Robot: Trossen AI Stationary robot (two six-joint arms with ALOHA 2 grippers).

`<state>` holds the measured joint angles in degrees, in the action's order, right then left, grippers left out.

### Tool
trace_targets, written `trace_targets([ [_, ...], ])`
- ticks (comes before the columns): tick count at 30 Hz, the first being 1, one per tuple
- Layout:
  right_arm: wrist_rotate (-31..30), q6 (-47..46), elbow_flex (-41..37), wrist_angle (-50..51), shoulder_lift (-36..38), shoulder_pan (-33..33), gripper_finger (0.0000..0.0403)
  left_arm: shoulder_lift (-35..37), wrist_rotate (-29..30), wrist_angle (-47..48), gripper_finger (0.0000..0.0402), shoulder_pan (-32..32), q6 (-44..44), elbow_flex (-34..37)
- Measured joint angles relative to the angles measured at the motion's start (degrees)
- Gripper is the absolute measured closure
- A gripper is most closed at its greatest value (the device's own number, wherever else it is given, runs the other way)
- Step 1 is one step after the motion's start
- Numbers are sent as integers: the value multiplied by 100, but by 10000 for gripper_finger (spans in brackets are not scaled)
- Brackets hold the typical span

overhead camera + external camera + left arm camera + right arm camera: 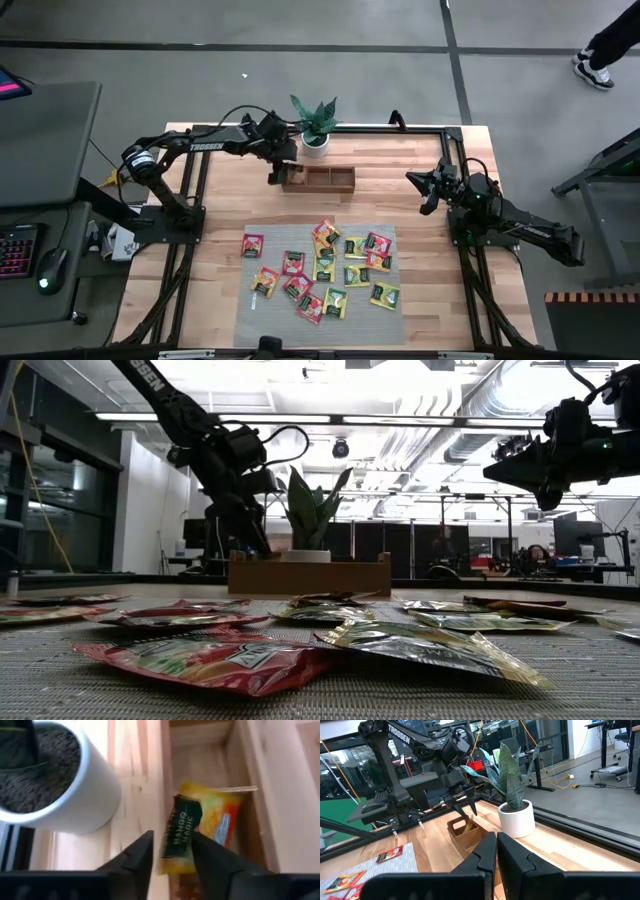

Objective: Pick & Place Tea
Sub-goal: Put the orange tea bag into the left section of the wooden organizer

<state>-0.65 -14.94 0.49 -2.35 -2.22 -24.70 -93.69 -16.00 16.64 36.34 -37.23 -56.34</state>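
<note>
Several red, yellow and green tea sachets [325, 265] lie flat on the grey ribbed mat [370, 328]. My left gripper [279, 175] hangs open over the left end compartment of the wooden tray [330, 180]. In the left wrist view its fingers [145, 852] stand on either side of a yellow sachet [200, 827] with a dark label. That sachet sits tilted in the compartment, one edge leaning on the tray's wall [165, 780]. My right gripper [420, 190] waits shut in the air near the table's right edge, well above the wood.
A white pot with a green plant [315, 143] stands just behind the tray's middle, close to my left gripper. The tray's other two compartments [342, 179] lie to the right. Bare wood separates tray and mat. A person's feet [595, 65] show beyond the table.
</note>
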Motion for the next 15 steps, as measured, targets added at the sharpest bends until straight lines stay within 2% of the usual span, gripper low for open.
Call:
trace_targets([
  [5,1,0,2,-2,0,-1,391,55,163,197,389,0,18,1],
  [15,-1,0,0,0,0,-1,391,173,506,356,396,0,160,7],
])
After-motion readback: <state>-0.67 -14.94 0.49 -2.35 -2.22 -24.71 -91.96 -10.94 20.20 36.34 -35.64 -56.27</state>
